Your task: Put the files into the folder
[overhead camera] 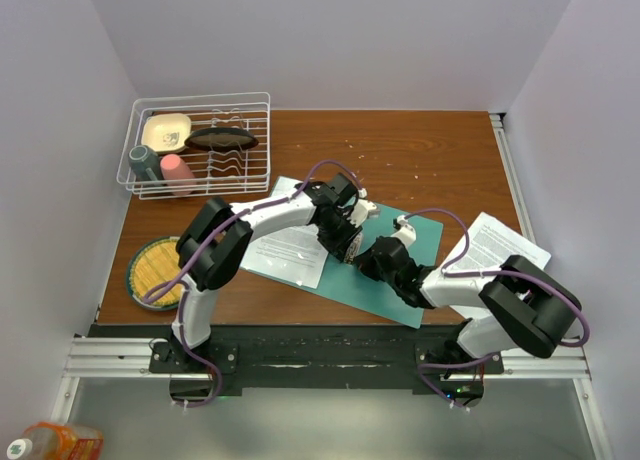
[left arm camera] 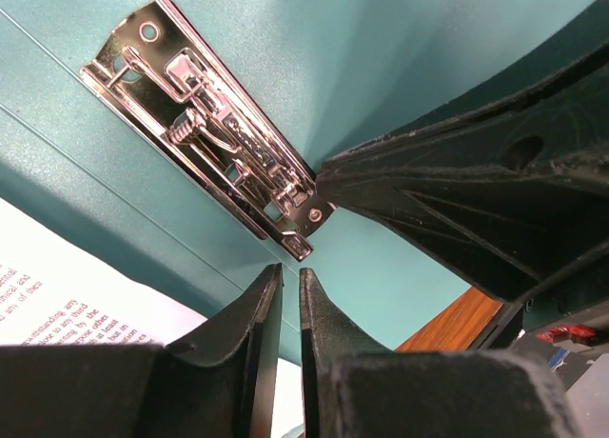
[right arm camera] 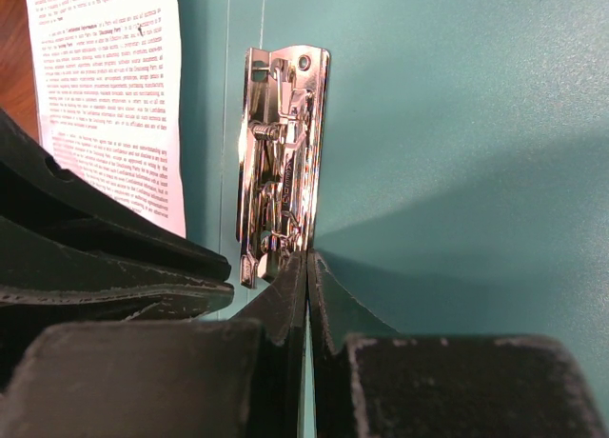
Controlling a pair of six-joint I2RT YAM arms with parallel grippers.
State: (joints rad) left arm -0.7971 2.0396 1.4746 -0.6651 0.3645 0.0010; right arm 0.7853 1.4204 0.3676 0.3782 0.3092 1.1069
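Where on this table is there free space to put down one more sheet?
The bare wood beyond the folder, right of the dish rack, is the widest free patch. The middle is crowded: the left gripper and right gripper meet at the folder's clip.

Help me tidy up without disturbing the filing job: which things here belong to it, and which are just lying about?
Job: folder, its metal clip, files.
Lying about: dish rack, green cup, pink cup, cream bowl, lattice-topped pie, bottle.
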